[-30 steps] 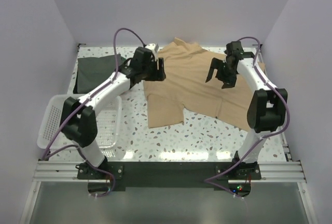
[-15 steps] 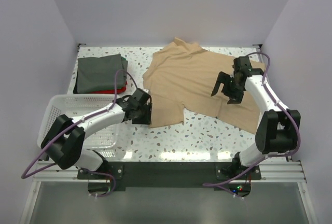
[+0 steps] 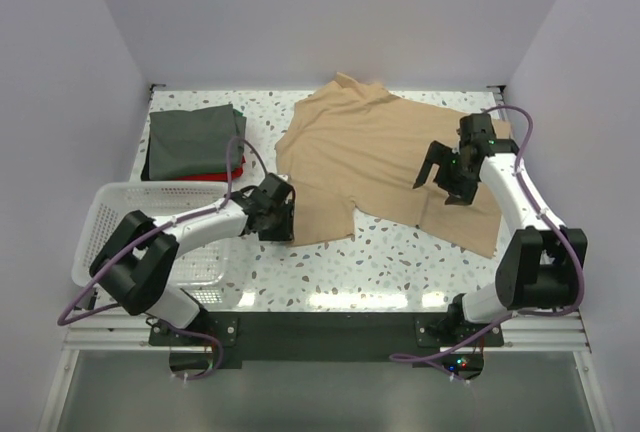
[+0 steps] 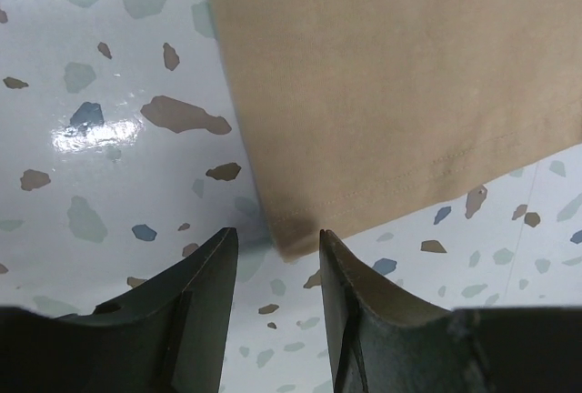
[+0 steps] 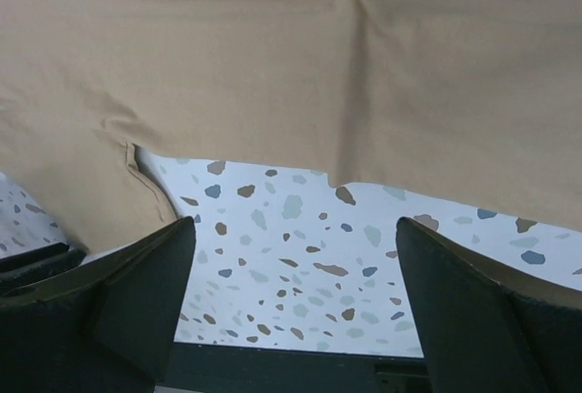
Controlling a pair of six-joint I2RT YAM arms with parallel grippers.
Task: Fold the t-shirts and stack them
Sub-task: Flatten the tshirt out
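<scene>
Straddling the near-left sleeve corner of the plain tan short-sleeved cotton t-shirt (image 4: 391,75), the two dark fingers (image 4: 195,302) of the left gripper (image 4: 277,240) stand a little apart, low over the speckled terrazzo tabletop (image 4: 100,138). The corner lies flat in the gap, not pinched. The right gripper (image 5: 293,223) has its fingers spread wide above the shirt's near side edge and holds nothing; a notch and a small ripple show in that edge. From overhead the tan shirt lies open and somewhat askew across the table's far middle, unfolded. Step in hand, by my reading: taking hold of the near sleeve and the near hem corner to begin the first fold. The next move calls for the left fingers to close on that corner only, the right to drop and pinch its own hem point, then both to lift together so the cloth carries evenly. A dark grey-green folded t-shirt (image 3: 190,142) sits at the far left atop a red t-shirt (image 3: 231,171) showing only as an edge. The white plastic mesh basket (image 3: 90,237) at near left shows no cloth inside; the left arm crosses its far corner.
</scene>
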